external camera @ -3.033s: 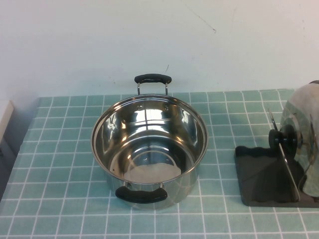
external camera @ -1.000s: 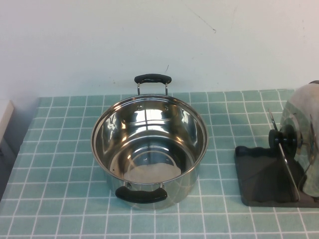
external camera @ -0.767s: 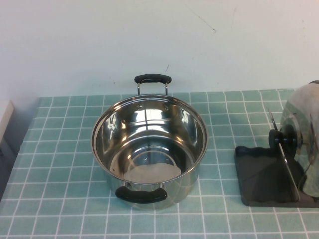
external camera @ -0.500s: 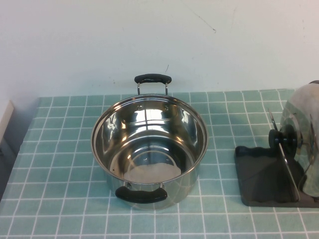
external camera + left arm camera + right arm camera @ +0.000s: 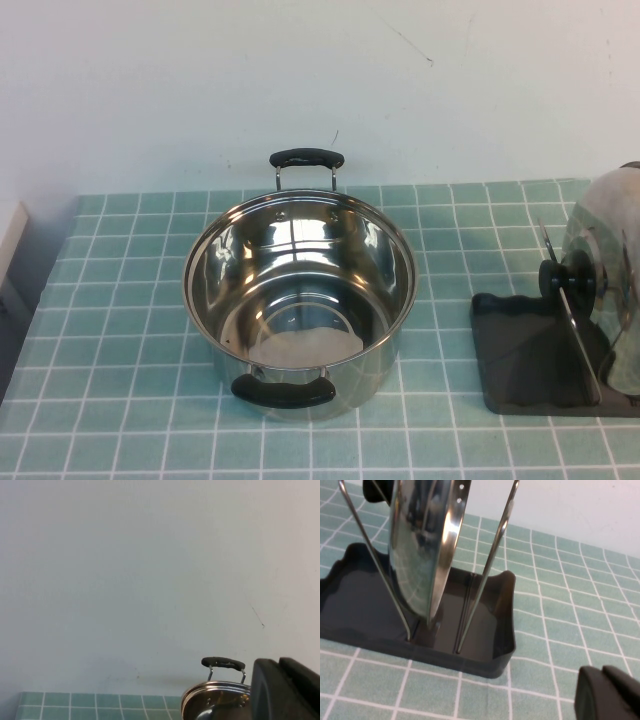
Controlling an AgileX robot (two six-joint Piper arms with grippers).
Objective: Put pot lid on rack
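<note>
The shiny steel pot lid (image 5: 608,235) stands on edge in the dark rack (image 5: 528,352) at the right of the table, its black knob (image 5: 558,278) facing left. In the right wrist view the lid (image 5: 427,545) sits between thin wire dividers (image 5: 490,565) in the rack (image 5: 350,600). My right gripper (image 5: 602,674) is shut and empty, low over the tiles beside the rack, apart from it. My left gripper (image 5: 278,666) is shut and empty, off to the left of the pot. Neither gripper shows in the high view.
A steel pot (image 5: 300,290) with two black handles stands open in the middle of the teal tiled table; it also shows in the left wrist view (image 5: 215,702). A pale wall runs behind. The rack sits near the table's right front.
</note>
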